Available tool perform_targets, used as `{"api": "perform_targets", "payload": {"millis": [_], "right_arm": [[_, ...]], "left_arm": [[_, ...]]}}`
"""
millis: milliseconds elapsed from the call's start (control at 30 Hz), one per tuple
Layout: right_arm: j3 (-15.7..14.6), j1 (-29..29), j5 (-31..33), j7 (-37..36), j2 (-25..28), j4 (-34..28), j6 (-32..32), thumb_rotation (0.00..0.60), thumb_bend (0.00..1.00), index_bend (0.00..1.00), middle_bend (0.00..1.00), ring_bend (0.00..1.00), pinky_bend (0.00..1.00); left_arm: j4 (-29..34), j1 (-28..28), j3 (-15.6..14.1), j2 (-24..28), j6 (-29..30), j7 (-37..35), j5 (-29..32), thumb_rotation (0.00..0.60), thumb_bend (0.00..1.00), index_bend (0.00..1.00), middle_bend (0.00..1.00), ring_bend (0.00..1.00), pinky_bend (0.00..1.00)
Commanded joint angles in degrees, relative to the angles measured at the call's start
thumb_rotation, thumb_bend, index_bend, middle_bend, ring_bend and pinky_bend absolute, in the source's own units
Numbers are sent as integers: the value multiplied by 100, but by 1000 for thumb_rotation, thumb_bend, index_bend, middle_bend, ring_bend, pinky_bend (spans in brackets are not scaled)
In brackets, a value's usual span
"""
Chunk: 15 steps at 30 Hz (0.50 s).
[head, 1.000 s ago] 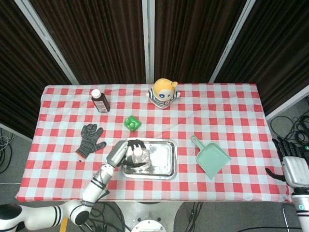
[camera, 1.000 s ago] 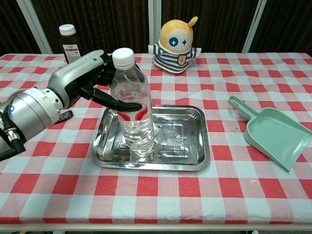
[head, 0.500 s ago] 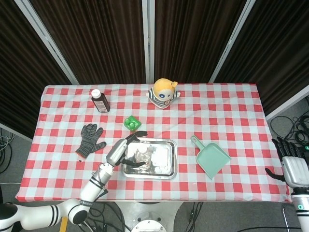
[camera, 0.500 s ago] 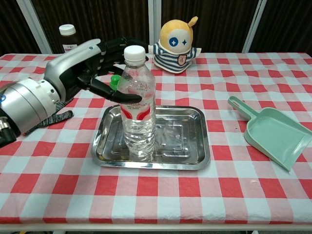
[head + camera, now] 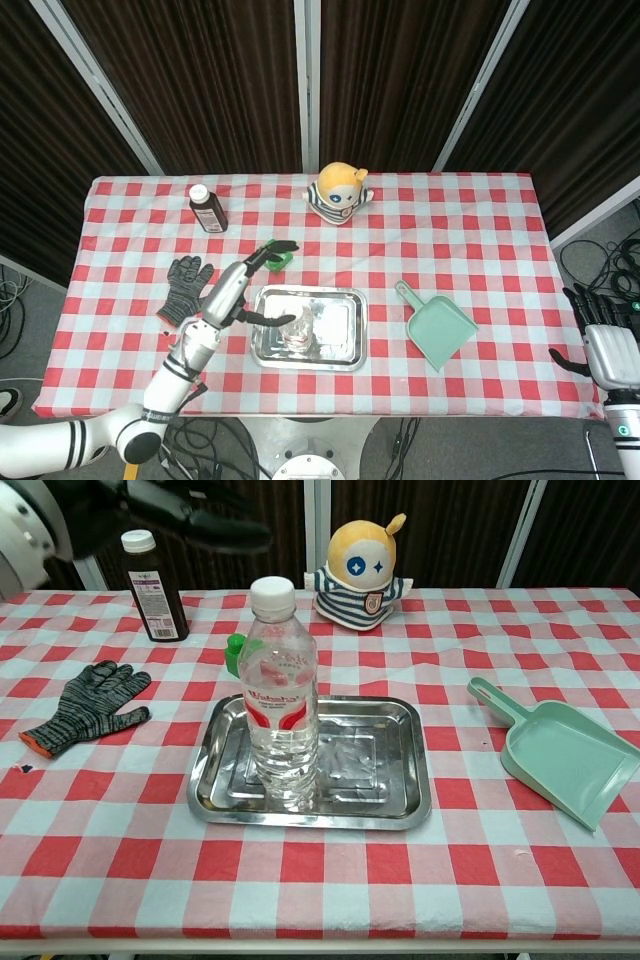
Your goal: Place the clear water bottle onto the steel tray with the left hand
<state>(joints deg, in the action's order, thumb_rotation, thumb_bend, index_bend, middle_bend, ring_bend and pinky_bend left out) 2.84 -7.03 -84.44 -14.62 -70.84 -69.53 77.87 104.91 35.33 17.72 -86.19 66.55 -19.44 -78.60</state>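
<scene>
The clear water bottle point(image 5: 283, 695) with a white cap and red label stands upright on the left half of the steel tray point(image 5: 385, 765). From the head view the bottle point(image 5: 300, 331) shows inside the tray point(image 5: 340, 318). My left hand point(image 5: 236, 288) hovers above the table just left of the tray, its fingers spread and nothing in them. In the chest view the left hand point(image 5: 150, 505) is high at the top left, well clear of the bottle. My right hand point(image 5: 606, 345) hangs off the table's right end, holding nothing.
A knit glove point(image 5: 90, 702) lies left of the tray. A brown medicine bottle point(image 5: 155, 585) stands at the back left, and a small green object point(image 5: 235, 652) sits behind the tray. A plush toy point(image 5: 368, 565) is at the back centre, a green dustpan point(image 5: 555, 748) at the right.
My left hand has let go of the bottle, spread its fingers and risen up and to the left. The bottle stays upright on the tray.
</scene>
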Motion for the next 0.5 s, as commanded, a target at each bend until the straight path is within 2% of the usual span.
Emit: {"api": "perform_targets", "payload": {"millis": [33,100,167,333,500], "right_arm": [[-3,2,-6,0,2,-2,4,600,121,0,0,0,0],[-4,3,-10,6,3,-7,10,600,121,0,0,0,0],[-2,3,-13,16,7,-17,18,600,121,0,0,0,0],[4,-3,5,27,2,-7,-4,600,120,0,0,0,0],[-4,-16,3,76,-25,11,-33,600,121,0,0,0,0]], "left_arm": [[252,-6,371,432,77,296,329,600,0,202,288,211,263],[93,-18,449,580,176,482,300,600,0,202,293,211,264],[-353,-62,419,718,365,710,50,600,19,212,304,212,266],[-1697,-366,156,1024,849,826,-402,600,134,256,323,212,271],[-2460,-743,-156,1387,1130,1075,-526,600,180,278,323,212,270]]}}
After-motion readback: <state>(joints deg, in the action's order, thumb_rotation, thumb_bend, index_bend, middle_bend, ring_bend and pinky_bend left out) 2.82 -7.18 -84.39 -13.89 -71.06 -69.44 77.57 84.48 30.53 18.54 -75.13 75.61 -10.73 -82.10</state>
